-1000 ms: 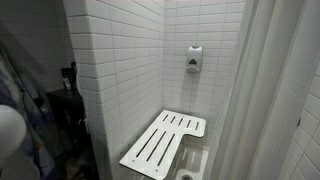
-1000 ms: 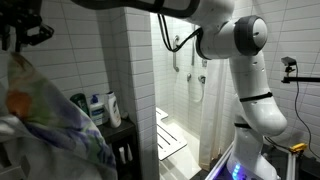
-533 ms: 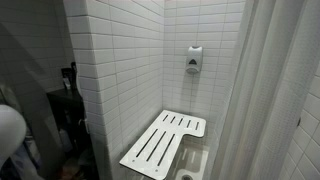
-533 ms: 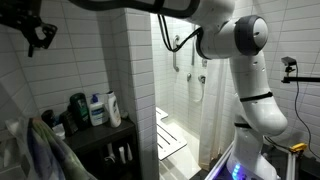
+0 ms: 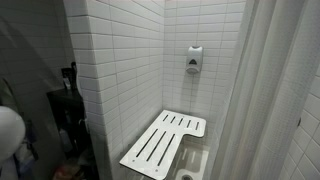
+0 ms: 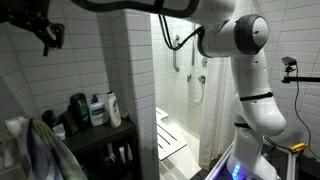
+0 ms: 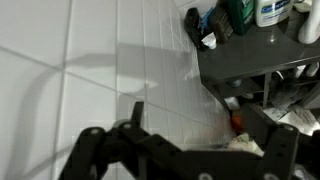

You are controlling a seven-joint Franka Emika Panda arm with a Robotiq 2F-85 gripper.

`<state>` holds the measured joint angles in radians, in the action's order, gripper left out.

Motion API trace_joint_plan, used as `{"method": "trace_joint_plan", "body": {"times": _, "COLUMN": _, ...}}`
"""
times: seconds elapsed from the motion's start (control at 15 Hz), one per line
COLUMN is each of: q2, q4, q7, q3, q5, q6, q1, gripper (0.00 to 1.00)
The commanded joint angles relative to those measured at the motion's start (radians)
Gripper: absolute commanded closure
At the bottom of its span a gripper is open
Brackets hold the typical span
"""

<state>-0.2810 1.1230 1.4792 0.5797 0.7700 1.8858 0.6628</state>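
Overhead, the gripper (image 6: 48, 42) hangs with its fingers spread wide and nothing between them, close to the white tiled wall (image 6: 125, 60). Well below it, at the lower left in an exterior view, the patterned cloth (image 6: 45, 150) lies draped in a heap, its long axis slanting down toward the right. Just beside the cloth stands a dark shelf (image 6: 105, 135) carrying bottles (image 6: 97, 108). Farther off, a slatted shower seat (image 5: 163, 143) juts from the tiles.
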Motion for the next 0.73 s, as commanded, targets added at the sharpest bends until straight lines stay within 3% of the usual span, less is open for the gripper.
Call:
{"method": "trace_joint_plan", "body": {"times": 0.0, "q2": 0.200, "q4": 0.226, "q7": -0.148, "q3": -0.028, "q5": -0.088, "q6": 0.033, "q1": -0.120, "gripper": 0.00}}
{"method": "trace_joint_plan", "body": {"times": 0.27, "q2": 0.377, "q4": 0.417, "q7": -0.247, "q3": -0.061, "q5": -0.265, "q6": 0.051, "q1": -0.209, "gripper": 0.00}}
{"method": "trace_joint_plan", "body": {"times": 0.6, "q2": 0.591, "q4": 0.681, "q7": -0.327, "q3": -0.148, "q5": -0.478, "q6": 0.125, "q1": -0.221, "gripper": 0.00}}
{"method": "trace_joint_plan", "body": {"times": 0.67, "q2": 0.476, "q4": 0.538, "q7": -0.291, "q3": -0.113, "q5": -0.417, "q6": 0.067, "q1": -0.213, "gripper": 0.00}}
